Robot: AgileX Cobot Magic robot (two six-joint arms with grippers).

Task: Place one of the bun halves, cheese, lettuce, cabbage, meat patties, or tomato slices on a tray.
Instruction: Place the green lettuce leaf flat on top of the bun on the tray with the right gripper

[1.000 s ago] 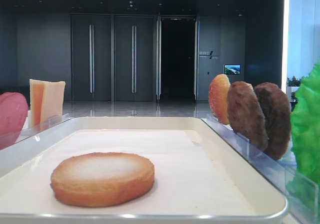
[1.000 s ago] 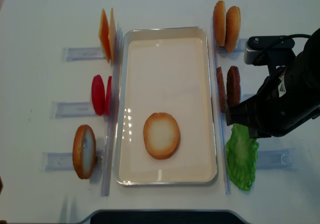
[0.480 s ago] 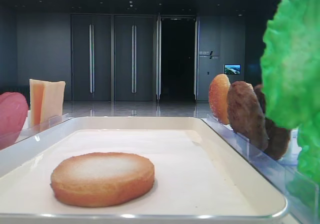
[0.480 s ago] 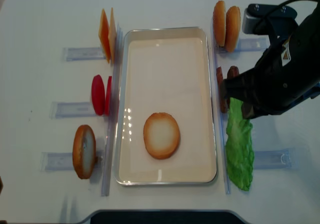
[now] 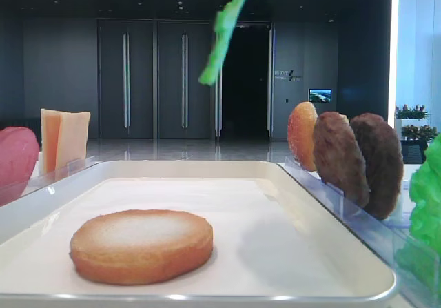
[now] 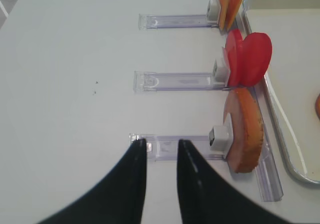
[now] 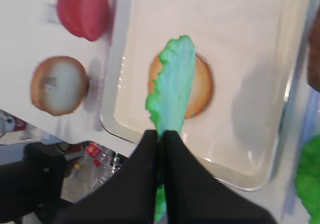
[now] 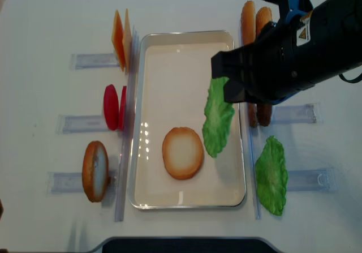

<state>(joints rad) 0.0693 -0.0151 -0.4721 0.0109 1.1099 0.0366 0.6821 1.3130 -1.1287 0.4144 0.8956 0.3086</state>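
- Right gripper (image 7: 161, 134): we see its black jaws pinched together on the top edge of a lettuce leaf (image 8: 218, 116). The leaf hangs down from the jaws, clear of everything below.
- In the right wrist view, the hanging leaf lies over the bun half (image 7: 200, 86) that rests flat on the tray (image 7: 280, 48). In the overhead view, the leaf sits over the tray's right half, just to the right of that bun half, not touching it.
- In the low front view, we see only a strip of the green leaf high up, well above the tray floor.
- Right arm (image 8: 300, 43): we note it reaches in from the right, across the rack side, over the tray's right rim.
- Second lettuce leaf (image 8: 271, 175): stays outside the tray, just beside its right rim near the front.
- Meat patties (image 5: 358, 162): stand on edge in the clear rack (image 5: 358, 215) to the right of the tray; two more bun halves (image 8: 249, 15) stand behind them.
- Left of the tray, back to front: cheese slices (image 8: 121, 38), tomato slices (image 8: 113, 107) and one bun half (image 8: 95, 171), all on edge in racks.
- Left gripper (image 6: 161, 151): we see its jaws drawn close with a narrow gap, nothing between them. It hovers over the table (image 6: 65, 83) by the nearest rack, well apart from the tray.
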